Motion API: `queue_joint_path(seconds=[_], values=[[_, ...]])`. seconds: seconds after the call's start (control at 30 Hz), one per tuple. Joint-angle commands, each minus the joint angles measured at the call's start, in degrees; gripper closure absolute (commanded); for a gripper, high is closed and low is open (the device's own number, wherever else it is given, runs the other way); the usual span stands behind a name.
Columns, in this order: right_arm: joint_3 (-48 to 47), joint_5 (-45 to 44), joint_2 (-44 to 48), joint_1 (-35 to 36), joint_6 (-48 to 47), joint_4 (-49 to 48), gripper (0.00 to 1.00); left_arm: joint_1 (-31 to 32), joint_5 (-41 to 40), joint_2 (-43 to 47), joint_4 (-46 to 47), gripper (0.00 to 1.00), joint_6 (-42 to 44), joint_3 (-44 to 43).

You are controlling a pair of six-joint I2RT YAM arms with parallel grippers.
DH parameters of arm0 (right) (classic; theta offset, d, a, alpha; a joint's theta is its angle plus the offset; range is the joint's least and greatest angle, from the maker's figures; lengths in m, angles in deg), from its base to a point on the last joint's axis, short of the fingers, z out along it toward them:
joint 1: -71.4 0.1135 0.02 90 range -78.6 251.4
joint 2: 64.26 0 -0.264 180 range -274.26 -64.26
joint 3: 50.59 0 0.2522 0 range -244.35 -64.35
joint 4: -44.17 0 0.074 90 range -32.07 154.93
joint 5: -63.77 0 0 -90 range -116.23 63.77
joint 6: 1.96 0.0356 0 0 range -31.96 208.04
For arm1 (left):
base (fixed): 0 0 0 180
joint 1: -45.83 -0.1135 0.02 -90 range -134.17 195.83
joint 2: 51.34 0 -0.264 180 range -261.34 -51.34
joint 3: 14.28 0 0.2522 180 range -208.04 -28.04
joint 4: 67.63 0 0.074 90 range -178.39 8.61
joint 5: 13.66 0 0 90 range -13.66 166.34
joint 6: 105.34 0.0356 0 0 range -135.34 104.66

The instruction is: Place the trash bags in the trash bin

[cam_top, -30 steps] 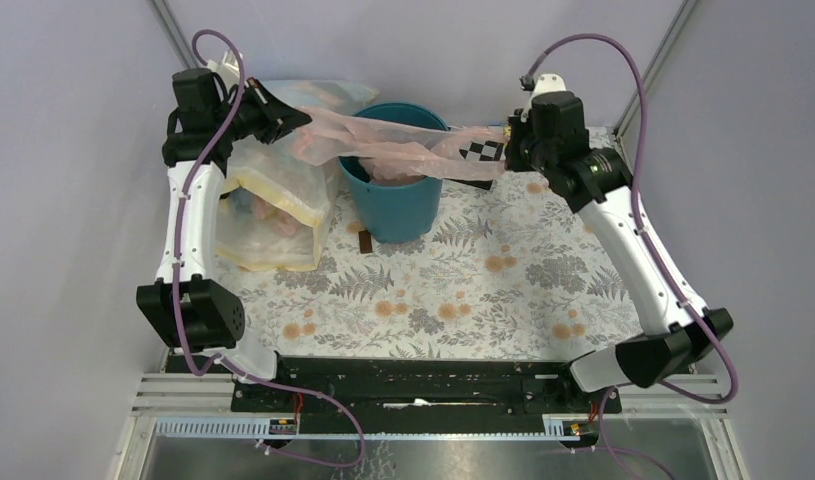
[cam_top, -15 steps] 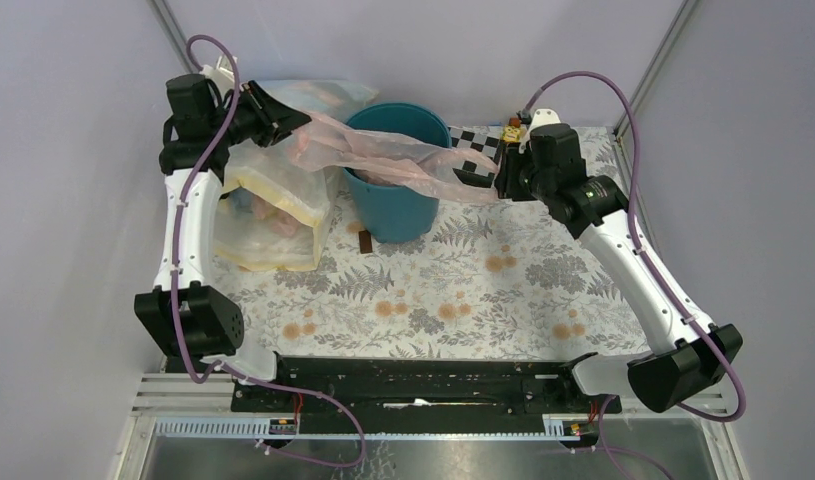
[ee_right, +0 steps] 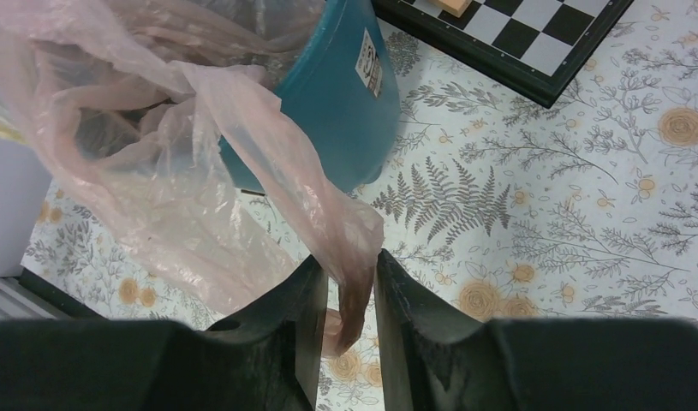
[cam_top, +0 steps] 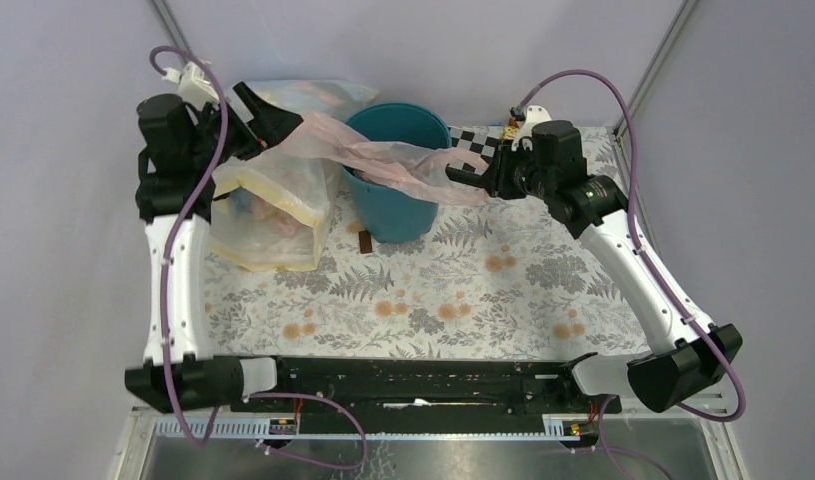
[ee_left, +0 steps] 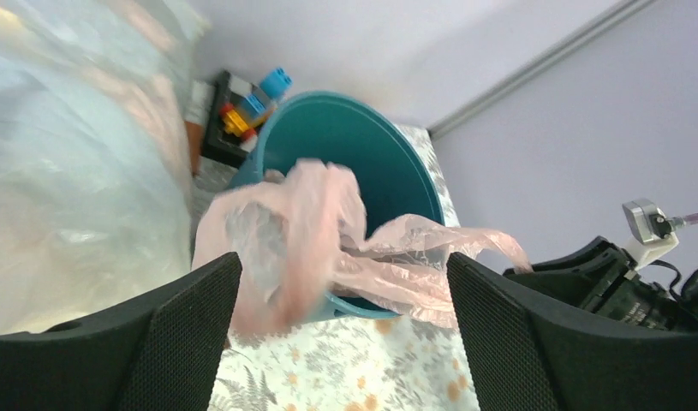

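A pale pink trash bag (cam_top: 383,160) lies stretched across the mouth of the teal trash bin (cam_top: 393,215), one end over the left rim, the other trailing right. My left gripper (cam_top: 283,120) stands wide open left of the bin, and the bag (ee_left: 311,231) hangs free ahead of its fingers, over the bin (ee_left: 362,145). My right gripper (cam_top: 453,178) is at the bin's right side. In the right wrist view its jaws (ee_right: 352,265) stand a little apart, with a strand of the bag (ee_right: 182,171) held between them beside the bin (ee_right: 328,111).
A big clear sack (cam_top: 273,200) with yellowish edges, stuffed with bags, stands left of the bin under my left arm. A checkerboard (cam_top: 473,140) with toy blocks (ee_left: 242,107) lies to the right of the bin. A small dark piece (cam_top: 366,243) lies at the bin's foot.
My left gripper has opened, let go of the bag and drawn back to the left. My right gripper has moved left toward the bin, and its jaws have parted.
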Motion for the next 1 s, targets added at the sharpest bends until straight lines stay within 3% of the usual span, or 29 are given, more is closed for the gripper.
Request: queue_joint_path(seconds=[0.0, 0.2, 0.33, 0.5, 0.63, 0.77, 0.97], values=[[-2.17, 2.70, -0.20, -0.21, 0.70, -2.22, 0.67, 1.15, -11.76, 10.09, 5.56, 0.05, 6.03, 5.48], [-2.31, 3.42, -0.86, -0.28, 0.68, -2.23, 0.67, 6.07, -18.35, 20.00, 18.23, 0.01, 11.47, 17.81], [-2.66, 3.54, -0.94, -0.24, 0.42, -2.18, 0.67, 7.55, -22.06, 20.28, 22.44, 0.01, 16.36, 21.11], [-2.84, 3.98, -0.93, -0.21, 0.43, -2.05, 0.67, 7.55, -20.23, 13.51, 22.26, 0.03, 18.36, 17.35], [-2.94, 4.11, -0.94, -0.22, 0.17, -2.04, 0.67, 7.55, -13.84, 6.90, 21.47, 0.11, 18.05, 12.54], [-3.74, 4.67, -1.35, -0.21, -0.10, -1.39, 0.68, 7.55, -9.23, 1.89, 22.93, 0.13, 22.27, 9.43], [-4.64, 4.91, -1.73, -0.27, -1.16, -0.19, 0.68, 7.62, -11.56, -0.31, 22.09, 0.03, 32.63, 8.26]])
